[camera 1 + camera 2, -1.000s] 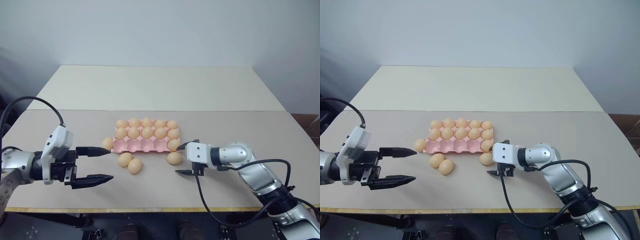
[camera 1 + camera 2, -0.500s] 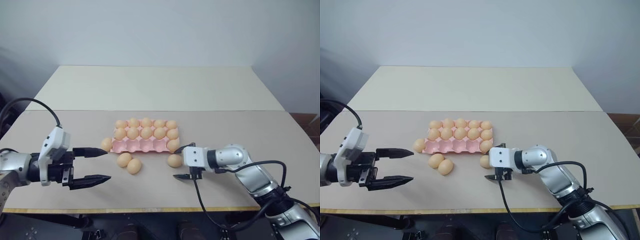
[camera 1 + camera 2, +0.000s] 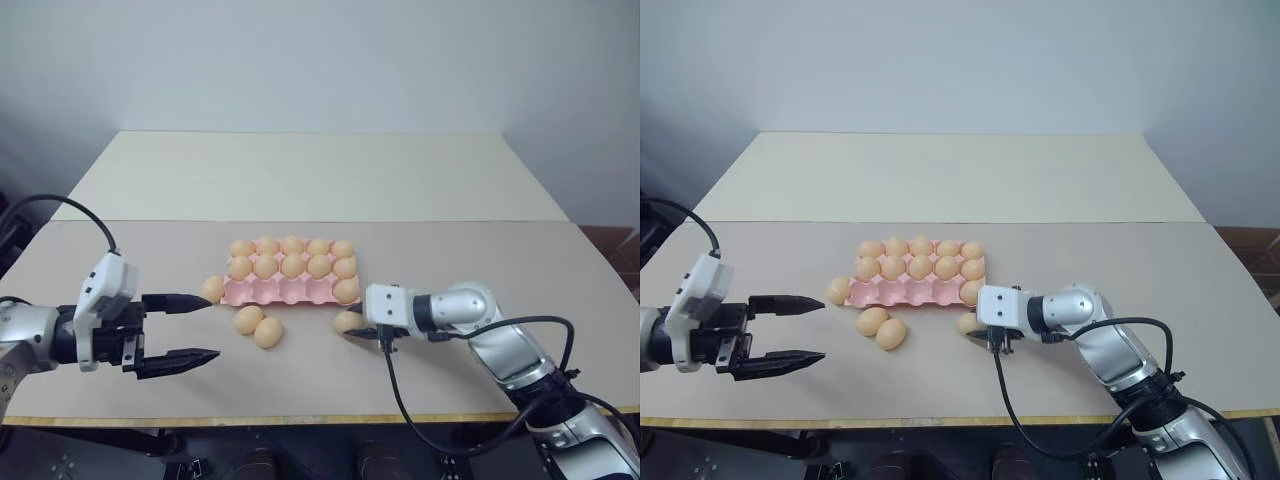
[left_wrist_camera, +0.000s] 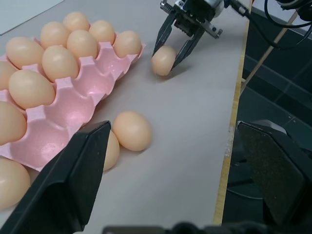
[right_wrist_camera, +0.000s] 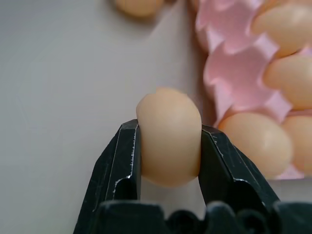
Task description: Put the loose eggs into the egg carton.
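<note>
four loose eggs lie on the table [image 3: 480, 250] around the carton [image 3: 290, 290]. one egg [image 5: 169, 141] sits just off the carton's near right corner, pinched between the two fingers [image 5: 122, 165] of the right gripper [image 3: 352, 326], which are closed against its sides. two eggs [image 3: 258, 326] lie touching each other just in front of the carton's near edge, toward its left. a fourth egg [image 3: 213, 288] rests against the carton's left end. the pink carton sits mid-table, its two far rows full of eggs, its near row bare except for one egg in the right-end cup [image 3: 346, 291]. the left gripper [image 3: 205, 327] hovers left of the carton, fingers spread wide and holding nothing, its upper finger tip close to the fourth egg.
</note>
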`<state>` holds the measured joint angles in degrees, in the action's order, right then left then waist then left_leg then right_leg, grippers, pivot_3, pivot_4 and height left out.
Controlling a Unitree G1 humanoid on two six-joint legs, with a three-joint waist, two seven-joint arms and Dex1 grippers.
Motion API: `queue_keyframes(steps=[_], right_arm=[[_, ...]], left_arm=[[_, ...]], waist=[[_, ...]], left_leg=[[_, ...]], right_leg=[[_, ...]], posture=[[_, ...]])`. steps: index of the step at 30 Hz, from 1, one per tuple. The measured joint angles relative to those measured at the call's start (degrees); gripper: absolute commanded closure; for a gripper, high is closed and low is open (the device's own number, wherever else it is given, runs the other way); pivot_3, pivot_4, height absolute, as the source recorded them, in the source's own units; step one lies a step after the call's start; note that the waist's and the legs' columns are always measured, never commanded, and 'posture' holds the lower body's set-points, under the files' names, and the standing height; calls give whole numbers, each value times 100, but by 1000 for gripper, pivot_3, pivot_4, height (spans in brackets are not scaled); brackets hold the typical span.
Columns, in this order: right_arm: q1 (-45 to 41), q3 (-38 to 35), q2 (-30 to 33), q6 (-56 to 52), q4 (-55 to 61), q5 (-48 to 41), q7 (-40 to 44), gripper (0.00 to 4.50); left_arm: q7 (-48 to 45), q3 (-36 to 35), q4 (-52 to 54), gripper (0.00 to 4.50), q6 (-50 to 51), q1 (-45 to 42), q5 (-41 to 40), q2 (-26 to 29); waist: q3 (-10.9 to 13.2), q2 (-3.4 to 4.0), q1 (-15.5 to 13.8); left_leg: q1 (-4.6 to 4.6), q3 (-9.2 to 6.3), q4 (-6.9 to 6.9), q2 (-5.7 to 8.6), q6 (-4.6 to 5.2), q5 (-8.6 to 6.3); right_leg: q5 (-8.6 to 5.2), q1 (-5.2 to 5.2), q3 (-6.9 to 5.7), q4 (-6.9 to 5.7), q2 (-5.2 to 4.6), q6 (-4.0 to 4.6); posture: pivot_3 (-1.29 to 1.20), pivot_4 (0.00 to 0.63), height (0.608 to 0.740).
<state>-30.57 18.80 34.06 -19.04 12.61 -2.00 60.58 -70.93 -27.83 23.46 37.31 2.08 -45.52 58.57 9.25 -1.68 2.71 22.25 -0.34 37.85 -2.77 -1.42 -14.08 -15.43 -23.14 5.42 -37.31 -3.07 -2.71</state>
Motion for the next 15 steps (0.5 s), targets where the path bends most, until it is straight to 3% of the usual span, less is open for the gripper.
queue_keyframes(steps=[7, 10, 15], right_arm=[[-740, -118, -788, -133, -471, -128, -463, 2967], [-775, 46, -933, -76, -935, 137, -747, 2109], [-786, 126, -983, 105, -1215, 338, -853, 285]], left_arm=[[543, -276, -167, 0, 313, -650, -746, -213], [567, -266, -165, 0, 326, -620, -750, -207], [568, -266, -162, 0, 328, -580, -750, -165]], waist=[[0, 0, -7], [0, 0, -12], [0, 0, -7]], left_leg=[[0, -5, 1, 3, 0, 0], [2, -4, 1, 3, 0, 0], [1, -4, 1, 3, 0, 0]], right_leg=[[-1, -3, -2, -13, -2, 0], [-1, -9, -2, -18, -2, 1], [-1, -10, -2, -22, -1, 2]], posture=[[0, 150, 740], [0, 150, 740], [0, 150, 740]])
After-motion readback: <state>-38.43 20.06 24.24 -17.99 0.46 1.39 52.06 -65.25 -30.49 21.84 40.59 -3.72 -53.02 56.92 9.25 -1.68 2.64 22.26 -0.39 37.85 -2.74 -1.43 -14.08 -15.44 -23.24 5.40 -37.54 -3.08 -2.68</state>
